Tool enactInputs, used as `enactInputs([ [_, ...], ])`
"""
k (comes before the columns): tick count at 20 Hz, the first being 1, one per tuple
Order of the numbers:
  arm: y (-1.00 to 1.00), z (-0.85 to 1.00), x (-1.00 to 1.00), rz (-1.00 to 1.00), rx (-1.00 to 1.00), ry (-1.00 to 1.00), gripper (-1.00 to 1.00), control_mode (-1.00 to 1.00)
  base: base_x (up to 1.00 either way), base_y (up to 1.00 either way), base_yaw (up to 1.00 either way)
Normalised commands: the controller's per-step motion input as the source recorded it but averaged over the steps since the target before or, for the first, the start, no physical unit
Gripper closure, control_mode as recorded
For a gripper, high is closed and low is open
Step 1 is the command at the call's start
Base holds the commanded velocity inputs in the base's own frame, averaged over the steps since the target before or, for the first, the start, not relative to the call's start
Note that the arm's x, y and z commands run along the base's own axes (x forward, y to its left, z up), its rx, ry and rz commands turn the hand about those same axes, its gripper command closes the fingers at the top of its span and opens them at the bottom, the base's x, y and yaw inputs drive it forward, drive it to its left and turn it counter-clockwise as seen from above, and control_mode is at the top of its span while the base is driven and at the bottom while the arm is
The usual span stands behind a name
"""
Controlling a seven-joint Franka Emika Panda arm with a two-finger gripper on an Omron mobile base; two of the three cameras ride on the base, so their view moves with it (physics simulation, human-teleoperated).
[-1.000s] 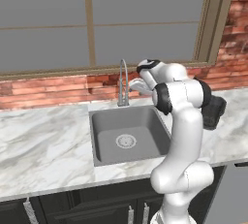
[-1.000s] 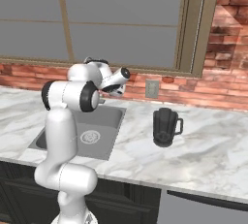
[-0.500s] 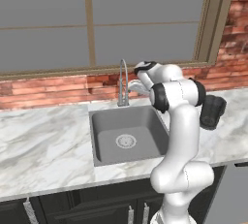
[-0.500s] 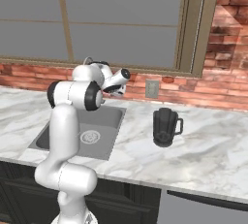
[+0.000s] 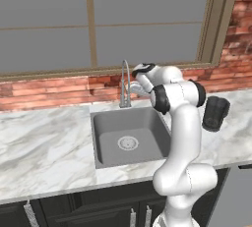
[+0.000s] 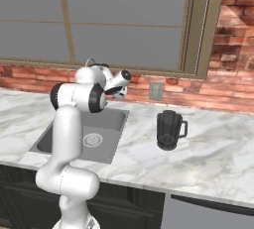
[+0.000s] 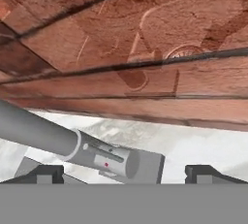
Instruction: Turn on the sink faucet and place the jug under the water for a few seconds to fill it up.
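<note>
Reaching closer, spread two-finger gripper (image 7: pixel 123 172) now straddles the thin silver gooseneck faucet (image 5: pixel 125 84) lever; no water yet, charcoal ribbed jug (image 6: pixel 169 130) untouched at 3 o'clock.

A kitchen: marble counter (image 5: pixel 44 142), sink (image 5: pixel 106 127), brick wall (image 6: pixel 233 69), window (image 5: pixel 147 19).

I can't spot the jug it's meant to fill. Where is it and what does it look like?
Start at the grey sink set into the marble counter under the window. Look right along the counter, below the wall outlet: the jug stands there alone, a dark, nearly black ribbed cylinder with a side handle.
</note>
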Motion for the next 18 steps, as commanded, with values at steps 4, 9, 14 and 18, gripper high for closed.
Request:
enactInputs([
  [4,0.0,-0.14,0.41,0.0,-0.06,0.0,-1.0,-1.0,0.0,0.0,0.0],
  [9,0.0,-0.17,0.43,0.0,-0.05,0.0,-1.0,-1.0,0.0,0.0,0.0],
  [14,0.0,-0.04,0.32,0.0,-0.01,0.0,-1.0,-1.0,0.0,0.0,0.0],
  [18,0.0,0.0,0.14,0.0,0.0,0.0,1.0,-1.0,0.0,0.0,0.0],
])
